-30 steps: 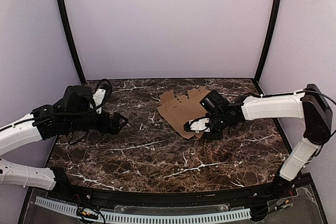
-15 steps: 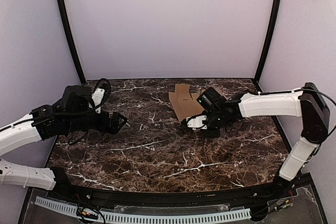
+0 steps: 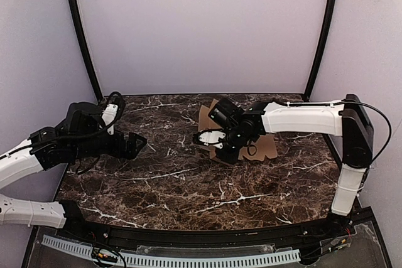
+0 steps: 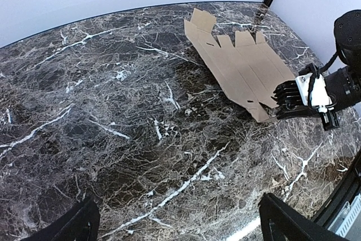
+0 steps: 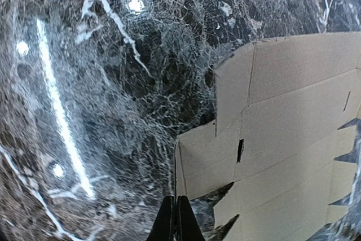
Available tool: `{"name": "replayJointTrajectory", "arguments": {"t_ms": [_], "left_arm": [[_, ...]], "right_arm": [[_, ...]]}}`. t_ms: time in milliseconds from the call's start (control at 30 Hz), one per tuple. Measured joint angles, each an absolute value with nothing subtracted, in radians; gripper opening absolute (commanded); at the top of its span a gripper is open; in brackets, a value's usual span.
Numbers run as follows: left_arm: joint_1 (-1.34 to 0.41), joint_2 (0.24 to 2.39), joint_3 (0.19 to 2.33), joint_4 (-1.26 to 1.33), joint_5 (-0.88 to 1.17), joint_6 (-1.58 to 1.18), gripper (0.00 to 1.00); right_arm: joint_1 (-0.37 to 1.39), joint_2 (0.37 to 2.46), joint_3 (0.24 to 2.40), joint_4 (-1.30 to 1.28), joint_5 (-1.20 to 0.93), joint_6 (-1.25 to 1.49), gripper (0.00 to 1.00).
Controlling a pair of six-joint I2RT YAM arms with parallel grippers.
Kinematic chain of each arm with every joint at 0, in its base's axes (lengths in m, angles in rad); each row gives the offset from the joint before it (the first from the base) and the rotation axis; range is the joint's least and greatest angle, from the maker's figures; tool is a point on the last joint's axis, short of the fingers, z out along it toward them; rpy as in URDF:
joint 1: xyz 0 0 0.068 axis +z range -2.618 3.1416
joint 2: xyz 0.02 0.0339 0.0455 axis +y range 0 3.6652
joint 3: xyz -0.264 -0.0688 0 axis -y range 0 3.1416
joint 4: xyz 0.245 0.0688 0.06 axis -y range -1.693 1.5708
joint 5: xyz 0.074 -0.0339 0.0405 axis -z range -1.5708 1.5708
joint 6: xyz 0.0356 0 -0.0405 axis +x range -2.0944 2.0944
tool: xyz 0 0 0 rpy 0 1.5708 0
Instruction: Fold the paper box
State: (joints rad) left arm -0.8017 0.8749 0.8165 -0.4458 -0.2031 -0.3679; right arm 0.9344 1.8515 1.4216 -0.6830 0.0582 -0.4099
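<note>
The paper box [image 3: 267, 147] is a flat brown cardboard blank with creases and tabbed flaps, lying at the back right of the marble table [image 3: 188, 186]. It also shows in the left wrist view [image 4: 242, 66] and the right wrist view [image 5: 282, 111]. My right gripper [image 3: 201, 138] is shut on the blank's near left edge, the fingertips [image 5: 169, 221] pinched together on the thin cardboard. It holds that edge a little off the table. My left gripper [image 3: 139, 144] is open and empty over bare marble at the left, well apart from the box, its fingers [image 4: 287, 221] spread wide.
Black frame posts [image 3: 81, 36] and pale walls close in the table at the back and sides. The right arm [image 3: 301, 117] reaches across over the box. A black rail [image 3: 201, 240] runs along the near edge.
My right gripper has swung left with the box edge in it, dragging and turning the blank. My left gripper has drawn back slightly to the left.
</note>
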Motion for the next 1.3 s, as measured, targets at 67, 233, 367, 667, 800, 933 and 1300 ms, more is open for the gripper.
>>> {"name": "replayJointTrajectory", "arguments": {"t_ms": [67,233,367,667,800,933,1300], "left_arm": [[-0.802,0.864,0.817,-0.454,-0.213,-0.371,1.00],[-0.802,0.843,0.817,-0.479,-0.246,-0.379,1.00],[-0.802,0.843,0.822,-0.497,-0.257,-0.383,1.00],[-0.802,0.843,0.845,-0.511,-0.246,-0.396,1.00],[-0.802,0.852,0.845,-0.511,-0.235,-0.397,1.00],[-0.802,0.862,0.845,-0.511,-0.224,-0.401,1.00],[-0.802,0.955,0.845,-0.493,-0.150,-0.435,1.00]], "right_arm": [[0.939,1.884,1.464,-0.716,0.022,-0.330,0.00],[0.942,1.967,1.599,-0.768,-0.094,-0.165,0.00],[0.964,2.010,1.659,-0.783,-0.158,-0.053,0.00],[0.996,2.089,1.763,-0.774,-0.254,0.183,0.05],[0.992,2.109,1.780,-0.734,-0.231,0.231,0.21],[0.985,2.111,1.781,-0.685,-0.197,0.263,0.37],[0.902,1.873,1.581,-0.555,-0.013,0.260,0.72]]}}
